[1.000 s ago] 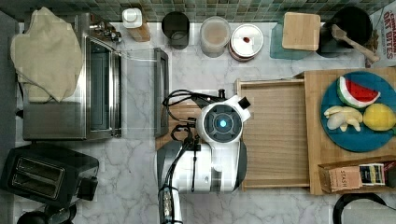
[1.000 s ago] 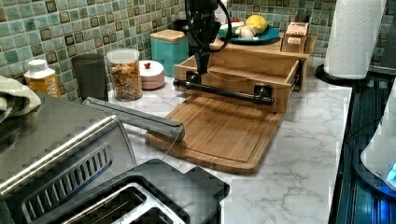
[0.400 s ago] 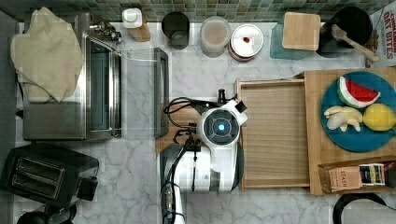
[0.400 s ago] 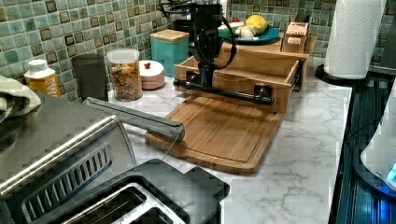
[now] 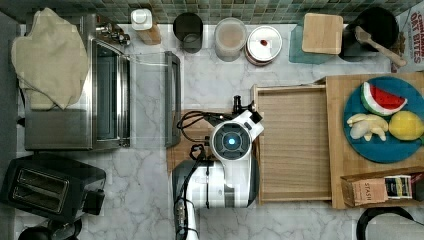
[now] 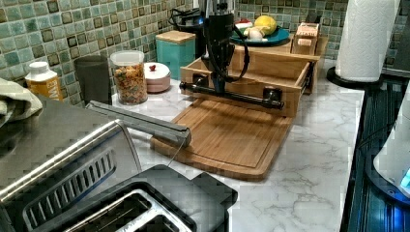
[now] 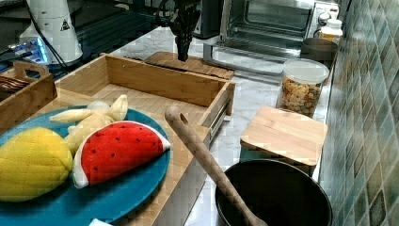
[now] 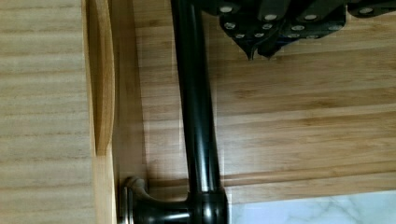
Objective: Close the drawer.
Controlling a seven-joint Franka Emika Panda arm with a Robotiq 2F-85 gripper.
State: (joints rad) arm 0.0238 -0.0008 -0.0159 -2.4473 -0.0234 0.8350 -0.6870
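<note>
The drawer (image 5: 295, 145) stands pulled out of the wooden cabinet, toward the top view's left, with nothing in its light-wood tray (image 7: 141, 101). A black bar handle (image 6: 232, 94) runs across its front. My gripper (image 6: 218, 87) hangs upright just outside that front, over the bamboo cutting board (image 6: 227, 140). In the wrist view the fingertips (image 8: 254, 49) are pressed together, beside the handle (image 8: 196, 116) and apart from it, with nothing between them. In the top view the arm's wrist (image 5: 230, 142) covers the gripper.
A toaster oven (image 5: 107, 95) with its door (image 6: 140, 123) folded down faces the cutting board. A black toaster (image 5: 45, 187) sits nearby. Jars (image 5: 230, 37) line the tiled wall. A blue plate of toy fruit (image 5: 385, 122) rests on the cabinet top. A paper towel roll (image 6: 362, 38) stands beyond.
The gripper has come down in front of the handle and shifted slightly toward the top view's bottom. The drawer has not moved.
</note>
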